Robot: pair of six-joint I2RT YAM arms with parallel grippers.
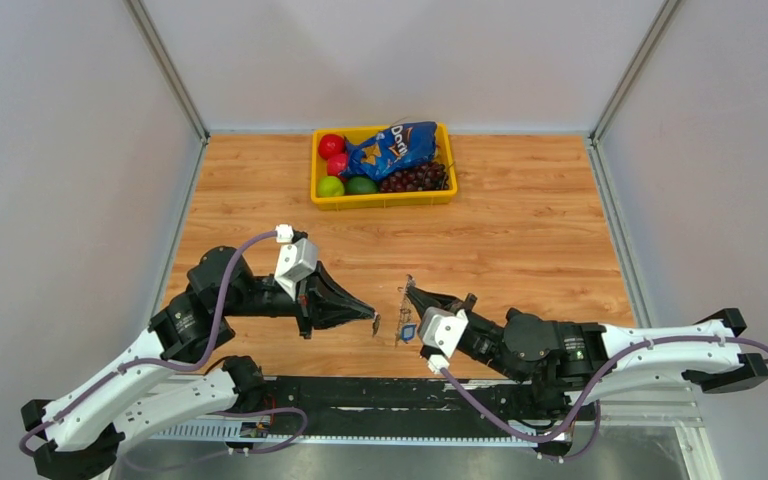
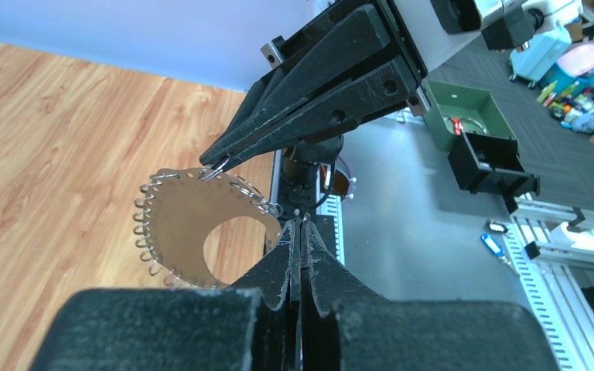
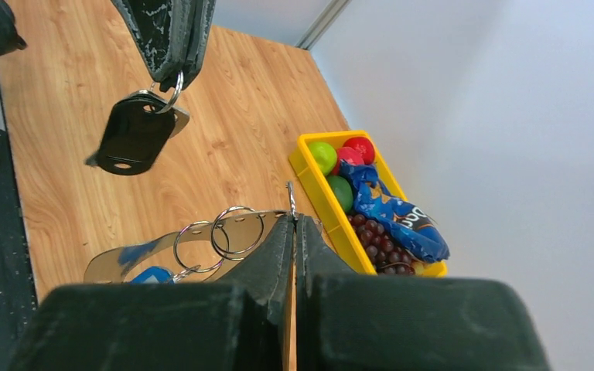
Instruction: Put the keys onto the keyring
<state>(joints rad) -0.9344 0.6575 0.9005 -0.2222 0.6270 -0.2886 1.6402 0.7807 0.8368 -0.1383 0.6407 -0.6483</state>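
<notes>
Scuffed black left gripper (image 3: 176, 76) is pinching a flat, dark-headed key (image 3: 134, 135) by its thin wire ring (image 3: 172, 91), dangling it above the wooden table (image 3: 232, 93); just beside it, the right gripper (image 3: 294, 222) is clamping the shiny perforated keyring (image 3: 116, 263) band, its blue tag (image 3: 153, 275) hanging low.

Keyring (image 3: 116, 261) in grip of right hand (image 3: 294, 220)

Keyring (image 3: 116, 261): silvery band, blue end piece, aloft. Dark-headed key (image 3: 133, 137) dangling on small ring (image 3: 173, 86), apart from it.

Bright, even light, soft shadows; the left tool (image 2: 300, 226) looks blurred close up.
</notes>
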